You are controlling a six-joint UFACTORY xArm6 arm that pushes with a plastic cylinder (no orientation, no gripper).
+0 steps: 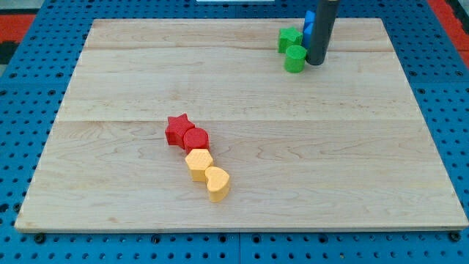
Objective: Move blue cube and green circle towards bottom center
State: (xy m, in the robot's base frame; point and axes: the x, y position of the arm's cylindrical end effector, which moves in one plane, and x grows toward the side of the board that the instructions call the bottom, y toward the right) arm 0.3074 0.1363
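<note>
The green circle [294,59] sits near the view's top right on the wooden board [242,117]. A green star-like block [289,38] lies just above it. The blue cube [309,26] is right of the green star and mostly hidden behind my rod. My tip [316,63] rests on the board, touching or nearly touching the right side of the green circle and just below the blue cube.
A red star [176,129], a red circle [196,139], a yellow hexagon-like block [198,163] and a yellow heart [217,182] form a diagonal chain at the board's lower middle-left. The blue pegboard [44,44] surrounds the board.
</note>
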